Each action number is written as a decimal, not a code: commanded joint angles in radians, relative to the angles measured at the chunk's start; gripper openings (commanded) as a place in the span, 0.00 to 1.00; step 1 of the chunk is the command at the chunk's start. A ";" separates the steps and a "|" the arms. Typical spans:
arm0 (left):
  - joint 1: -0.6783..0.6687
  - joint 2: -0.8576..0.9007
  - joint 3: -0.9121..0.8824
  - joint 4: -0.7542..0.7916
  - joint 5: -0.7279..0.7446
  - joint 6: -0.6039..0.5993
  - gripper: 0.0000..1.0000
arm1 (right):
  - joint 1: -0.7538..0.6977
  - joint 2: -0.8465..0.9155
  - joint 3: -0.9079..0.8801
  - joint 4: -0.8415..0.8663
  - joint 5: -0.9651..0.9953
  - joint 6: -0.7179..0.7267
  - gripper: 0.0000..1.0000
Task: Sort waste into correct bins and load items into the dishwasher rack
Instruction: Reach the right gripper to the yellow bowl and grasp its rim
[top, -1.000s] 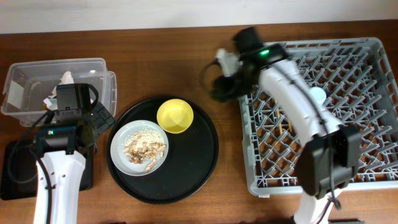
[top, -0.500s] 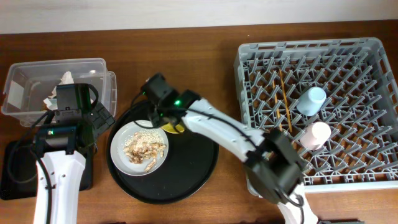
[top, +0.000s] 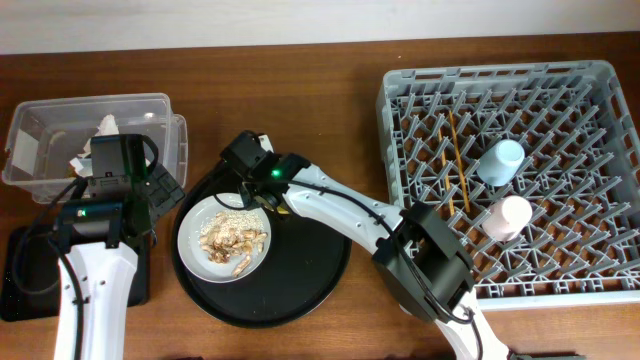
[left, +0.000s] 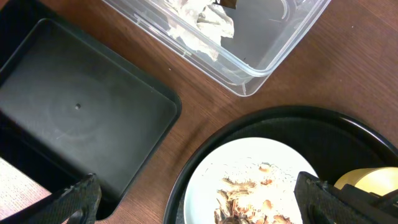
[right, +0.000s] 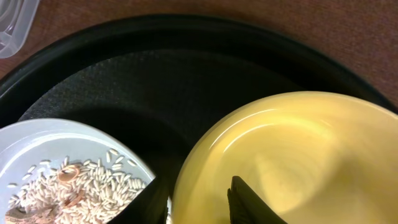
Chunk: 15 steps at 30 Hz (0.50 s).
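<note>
My right claw straddles the yellow bowl rim, grip undeterminable; pink cup, blue cup, chopsticks racked; adjacent food scraps unsorted.

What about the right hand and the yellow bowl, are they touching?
Cannot tell. Right wrist view shows the right hand straddling the yellow bowl rim, contact unclear.

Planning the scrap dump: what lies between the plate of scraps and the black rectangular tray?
Only the round black tray's rim and a strip of bare wooden table; the left wrist view shows it.
</note>
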 joint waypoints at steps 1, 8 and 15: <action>0.004 -0.010 0.010 -0.002 0.000 -0.006 0.99 | 0.014 0.016 -0.013 0.006 0.022 0.021 0.34; 0.004 -0.010 0.011 -0.002 0.000 -0.006 0.99 | 0.014 0.033 -0.013 0.002 0.011 0.021 0.20; 0.004 -0.010 0.011 -0.002 0.000 -0.006 0.99 | 0.014 0.026 0.037 -0.033 -0.035 0.050 0.04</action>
